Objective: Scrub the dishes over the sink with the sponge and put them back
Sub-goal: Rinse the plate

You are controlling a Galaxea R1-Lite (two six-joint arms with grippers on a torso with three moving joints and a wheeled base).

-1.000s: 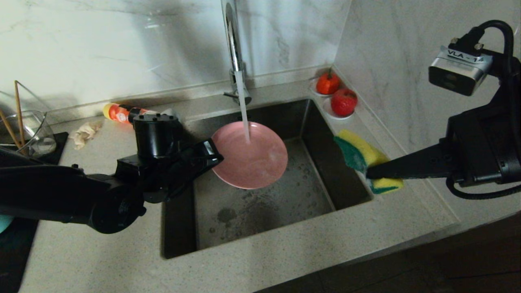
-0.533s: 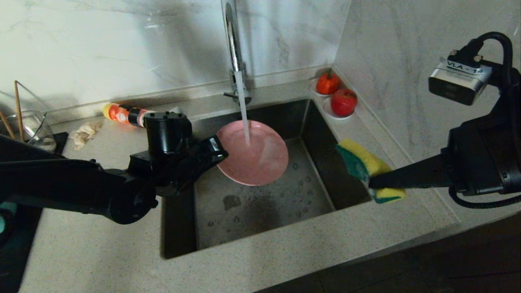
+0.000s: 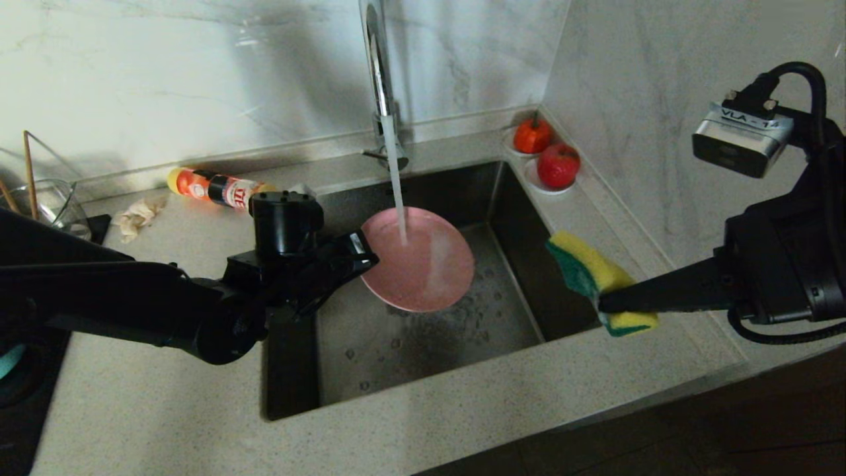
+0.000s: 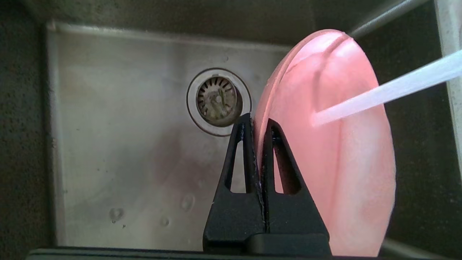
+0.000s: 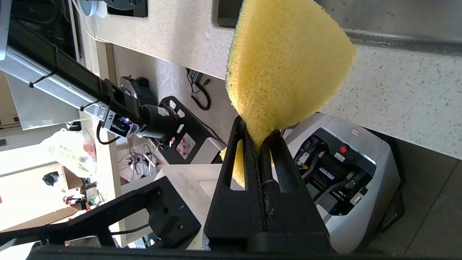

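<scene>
The pink plate (image 3: 423,264) hangs tilted over the sink (image 3: 410,357), with my left gripper (image 3: 367,254) shut on its left rim. Water from the chrome tap (image 3: 380,79) falls onto the plate's face. In the left wrist view the jaws (image 4: 258,124) pinch the plate's (image 4: 335,162) edge above the drain strainer (image 4: 218,99). My right gripper (image 3: 605,304) is shut on the yellow and green sponge (image 3: 588,264), above the counter at the sink's right rim, apart from the plate. The right wrist view shows the sponge (image 5: 285,65) squeezed at the gripper's (image 5: 258,135) tips. A teal sliver (image 3: 6,360) shows at the far left.
An orange bottle (image 3: 215,188) lies on the counter behind my left arm, with a beige rag (image 3: 135,215) and a glass cup with chopsticks (image 3: 46,205) further left. Two red fruits (image 3: 558,165) on white saucers sit in the back right corner.
My left gripper has carried the plate to the right and a little lower, still under the running water. The right gripper with the sponge has hardly moved.
</scene>
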